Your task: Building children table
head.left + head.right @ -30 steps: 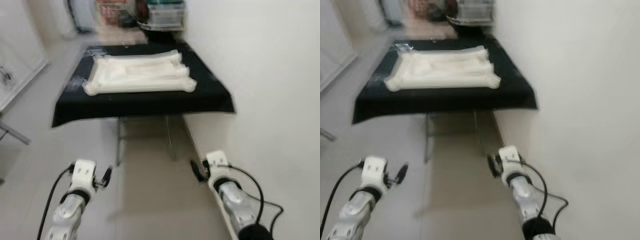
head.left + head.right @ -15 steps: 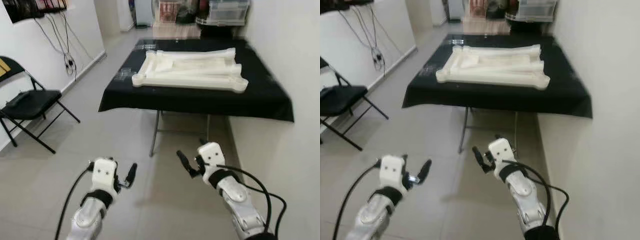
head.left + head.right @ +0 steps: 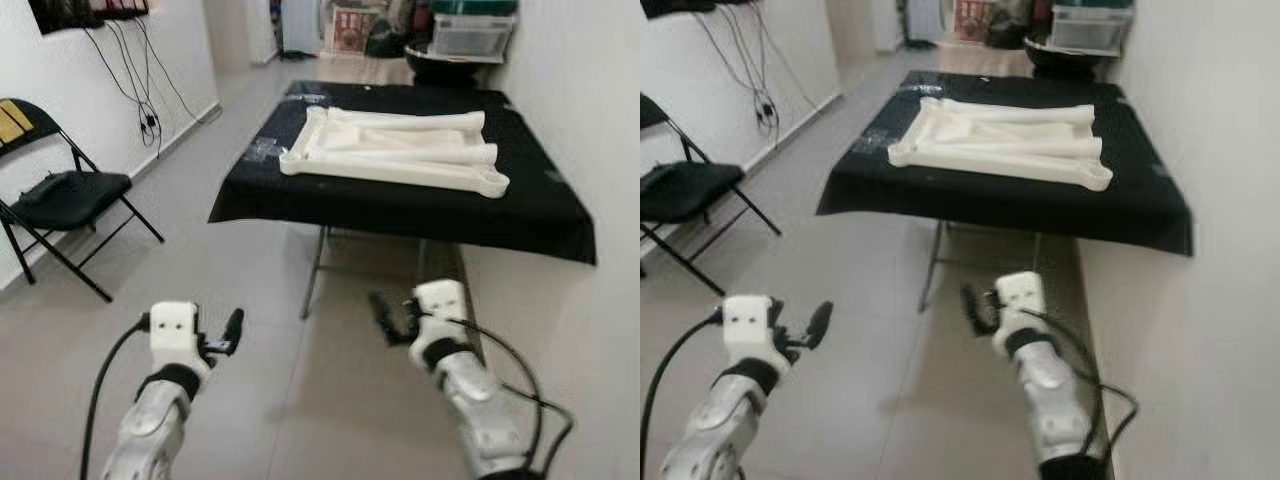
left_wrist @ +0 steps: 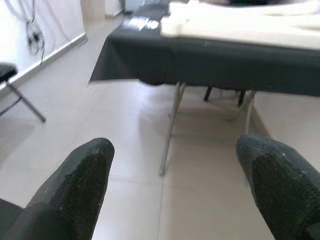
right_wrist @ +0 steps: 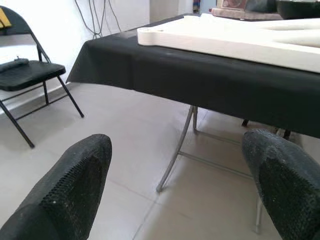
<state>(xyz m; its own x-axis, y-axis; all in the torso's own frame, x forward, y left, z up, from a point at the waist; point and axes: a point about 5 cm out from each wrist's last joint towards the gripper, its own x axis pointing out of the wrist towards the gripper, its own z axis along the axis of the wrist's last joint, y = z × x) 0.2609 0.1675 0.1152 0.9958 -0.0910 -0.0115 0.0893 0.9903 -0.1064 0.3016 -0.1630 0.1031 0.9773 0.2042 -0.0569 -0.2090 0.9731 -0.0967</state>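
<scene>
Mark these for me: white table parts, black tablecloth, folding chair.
white table parts [image 3: 400,155], left eye view, middle of the long pieces.
black tablecloth [image 3: 380,205], left eye view, front hanging edge.
folding chair [image 3: 65,195], left eye view, seat cushion.

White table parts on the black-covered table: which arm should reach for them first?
Right, marginally. The right gripper hangs open in front of the table, nearer the white parts; the left gripper sits farther off. Both need a closer approach.
</scene>
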